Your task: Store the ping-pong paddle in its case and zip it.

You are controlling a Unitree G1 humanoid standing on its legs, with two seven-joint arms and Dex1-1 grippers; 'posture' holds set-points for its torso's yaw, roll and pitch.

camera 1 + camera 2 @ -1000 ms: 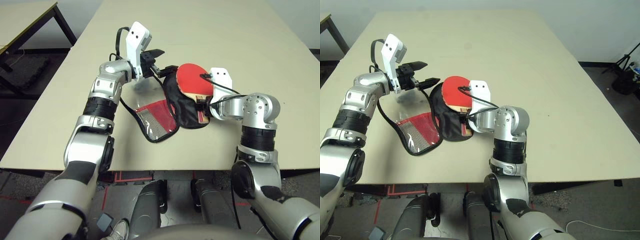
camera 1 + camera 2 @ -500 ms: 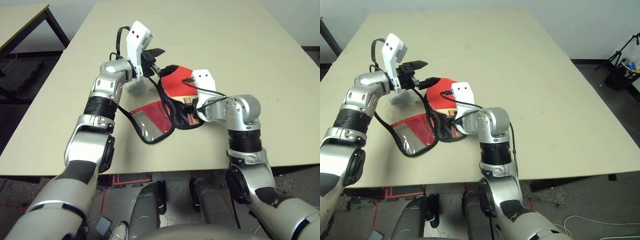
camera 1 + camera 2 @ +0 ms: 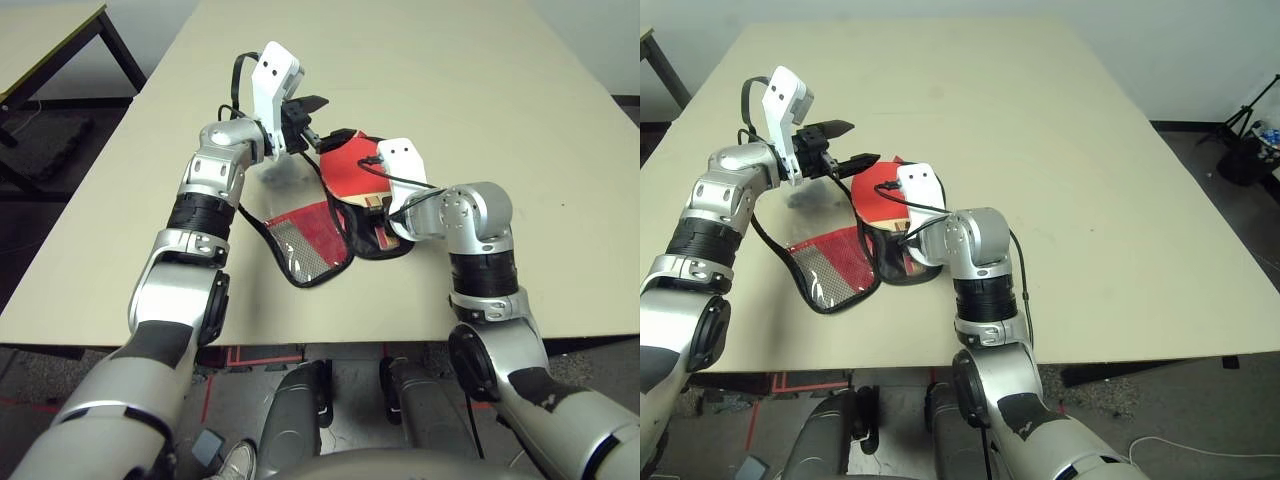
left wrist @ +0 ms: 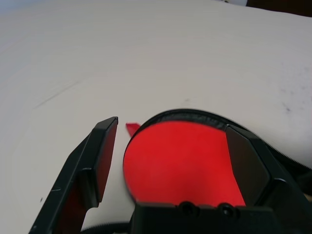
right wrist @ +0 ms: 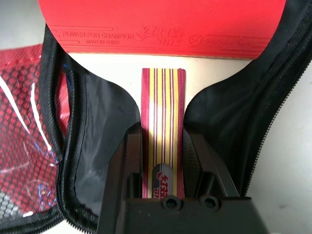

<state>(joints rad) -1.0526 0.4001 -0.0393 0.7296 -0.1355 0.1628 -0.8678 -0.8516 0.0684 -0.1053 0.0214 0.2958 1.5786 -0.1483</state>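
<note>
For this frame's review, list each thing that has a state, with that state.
Case: unzipped, laid open on the table.
Paddle: lying red side up on the case's black lining, handle gripped.
Left gripper: open, above the case's edge.
Right gripper: closed on the paddle's handle.
Mesh pocket: facing up.

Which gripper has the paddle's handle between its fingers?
The right gripper: its fingers close on both sides of the striped handle. The left gripper stands open, nothing held, by the red blade.
</note>
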